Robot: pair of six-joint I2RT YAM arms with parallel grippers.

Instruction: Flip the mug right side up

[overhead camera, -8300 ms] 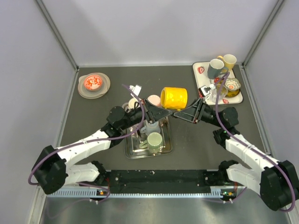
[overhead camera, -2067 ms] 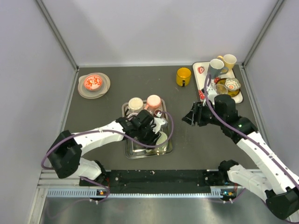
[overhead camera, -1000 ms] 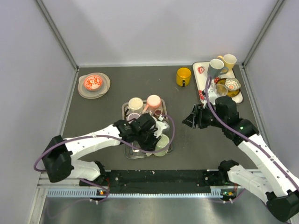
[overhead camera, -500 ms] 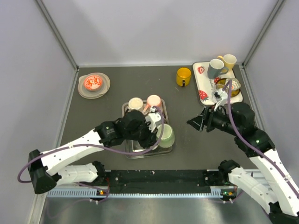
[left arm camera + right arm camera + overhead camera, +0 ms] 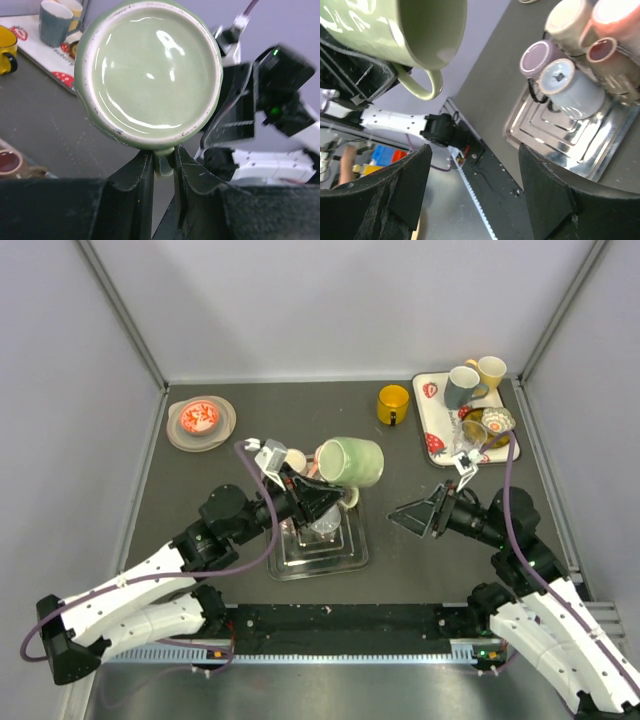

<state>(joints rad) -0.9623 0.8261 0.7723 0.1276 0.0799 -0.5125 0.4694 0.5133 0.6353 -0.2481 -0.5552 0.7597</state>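
Note:
A pale green mug (image 5: 351, 461) hangs in the air above the metal tray (image 5: 345, 555), lying on its side with its mouth toward the right arm. My left gripper (image 5: 318, 495) is shut on its handle. In the left wrist view the mug's glazed base (image 5: 150, 75) faces the camera and the handle (image 5: 164, 162) is pinched between the fingers of the left gripper (image 5: 163, 167). My right gripper (image 5: 415, 515) is open and empty, right of the tray. The right wrist view shows the mug (image 5: 395, 30) at the upper left, beyond the spread right gripper (image 5: 472, 200).
Several upside-down cups stand at the back of the metal tray (image 5: 560, 145), among them a purple one (image 5: 538, 57) and a white one (image 5: 570, 85). A yellow mug (image 5: 393, 403) sits behind. A strawberry-print tray (image 5: 432, 435) with mugs is back right, a bowl on a plate (image 5: 201, 420) back left.
My left gripper has lifted the green mug off the metal tray and tipped it onto its side. My right arm has drawn back toward the near edge, staying open.

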